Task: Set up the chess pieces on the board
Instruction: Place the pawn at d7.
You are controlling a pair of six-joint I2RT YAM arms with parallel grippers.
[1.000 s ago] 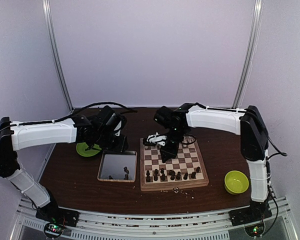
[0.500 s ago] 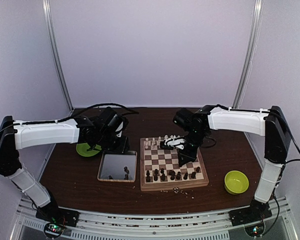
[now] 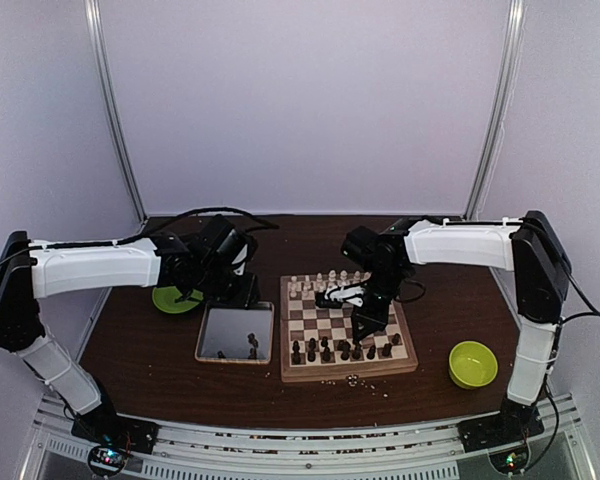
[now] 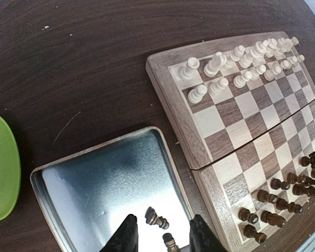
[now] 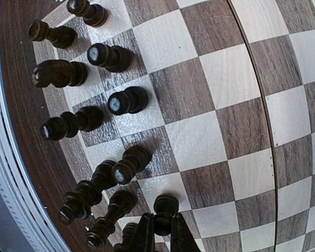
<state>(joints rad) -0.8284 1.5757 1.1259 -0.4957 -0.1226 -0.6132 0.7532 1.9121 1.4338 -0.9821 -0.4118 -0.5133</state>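
Observation:
The board lies right of centre, with dark chess pieces standing on its near rows. My right gripper is over those rows, shut on a dark pawn held upright at a light square; in the right wrist view several dark pieces stand to its left. Three dark pieces lie in the silver tray. My left gripper hangs open over the tray's far edge. In the left wrist view one lying piece sits between the fingers, below them.
Pale cream chessmen fill the board's far rows, also in the left wrist view. A green bowl sits left of the tray and another right of the board. Small crumbs lie by the board's near edge.
My right arm swung right, then came down toward the board's near rows with the pawn in its grip. The left arm has not moved.

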